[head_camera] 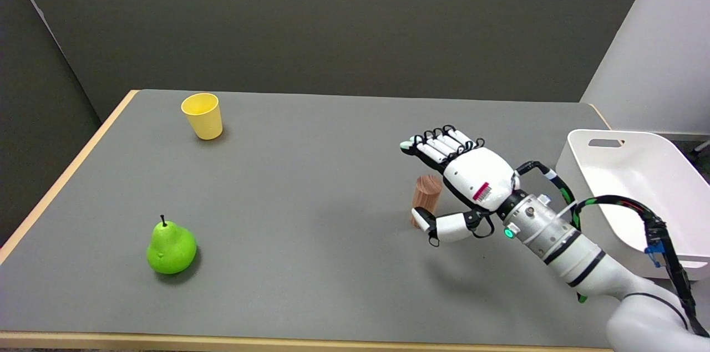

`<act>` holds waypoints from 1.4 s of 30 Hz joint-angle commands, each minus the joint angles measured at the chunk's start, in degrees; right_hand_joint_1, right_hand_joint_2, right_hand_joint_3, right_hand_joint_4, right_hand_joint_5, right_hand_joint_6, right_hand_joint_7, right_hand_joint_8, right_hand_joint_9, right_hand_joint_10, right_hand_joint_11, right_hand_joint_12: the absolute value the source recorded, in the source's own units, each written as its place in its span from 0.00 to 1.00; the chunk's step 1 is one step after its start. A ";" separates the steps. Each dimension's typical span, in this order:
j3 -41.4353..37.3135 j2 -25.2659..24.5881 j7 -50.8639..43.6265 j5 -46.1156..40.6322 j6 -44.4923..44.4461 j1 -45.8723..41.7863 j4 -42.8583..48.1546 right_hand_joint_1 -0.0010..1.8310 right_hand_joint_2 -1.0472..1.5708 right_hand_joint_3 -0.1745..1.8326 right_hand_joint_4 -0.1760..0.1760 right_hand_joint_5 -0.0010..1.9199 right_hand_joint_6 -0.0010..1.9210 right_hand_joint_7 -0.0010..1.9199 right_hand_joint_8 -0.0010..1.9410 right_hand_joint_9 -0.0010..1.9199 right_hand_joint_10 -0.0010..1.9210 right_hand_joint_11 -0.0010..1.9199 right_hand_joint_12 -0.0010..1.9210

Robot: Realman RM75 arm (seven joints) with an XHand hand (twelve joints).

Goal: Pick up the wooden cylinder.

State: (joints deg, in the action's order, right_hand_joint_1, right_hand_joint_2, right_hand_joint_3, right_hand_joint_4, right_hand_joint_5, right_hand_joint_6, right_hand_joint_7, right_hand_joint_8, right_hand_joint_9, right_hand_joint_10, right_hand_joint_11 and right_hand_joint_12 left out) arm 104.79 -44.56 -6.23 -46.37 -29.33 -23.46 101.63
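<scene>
On the grey counter (pixel 310 185) we are seeing a green pear (pixel 171 249) at the near left and a yellow cup (pixel 203 115) farther back. Toward the right, the wooden cylinder (pixel 426 197) is standing upright. Our right robot hand (pixel 463 183) is hovering wide around it, fingers (pixel 441 146) stretched above, thumb beside its base, holding nothing. A white bin (pixel 638 185) is sitting at the far right.

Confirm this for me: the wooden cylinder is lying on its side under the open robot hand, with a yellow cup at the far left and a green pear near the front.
One thing is wrong. In the head view the wooden cylinder stands upright, not on its side. The rest holds: robot hand open over it, yellow cup far left, green pear near the front.
</scene>
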 commanded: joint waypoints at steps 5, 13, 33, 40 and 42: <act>0.17 -2.34 -1.04 -2.39 4.28 6.36 -7.10 0.36 0.66 0.59 0.46 0.09 0.22 0.11 0.17 0.08 0.35 0.01 0.59; 0.09 -2.94 -2.75 -2.46 2.56 4.90 -6.69 0.34 0.66 0.59 0.47 0.10 0.23 0.12 0.18 0.09 0.35 0.02 0.60; 0.64 -2.38 -2.75 -1.90 2.72 5.33 -6.85 0.42 0.69 0.53 0.31 0.25 0.55 0.31 0.72 0.33 0.72 0.06 0.97; 0.80 -2.38 -2.75 -1.90 2.92 5.97 -7.09 0.49 0.81 0.33 0.35 0.29 0.78 0.33 0.91 0.34 0.92 0.00 1.00; 0.88 -2.38 -2.75 -1.90 2.96 6.16 -7.13 0.51 0.85 0.25 0.38 0.31 0.84 0.35 0.95 0.36 0.94 0.00 1.00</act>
State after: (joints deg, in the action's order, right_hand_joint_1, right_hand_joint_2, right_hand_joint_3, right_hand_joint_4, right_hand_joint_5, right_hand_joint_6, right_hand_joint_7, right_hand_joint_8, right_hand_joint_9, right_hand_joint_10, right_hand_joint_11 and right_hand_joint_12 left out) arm 105.25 -46.99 -8.82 -48.38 -26.49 -18.31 95.08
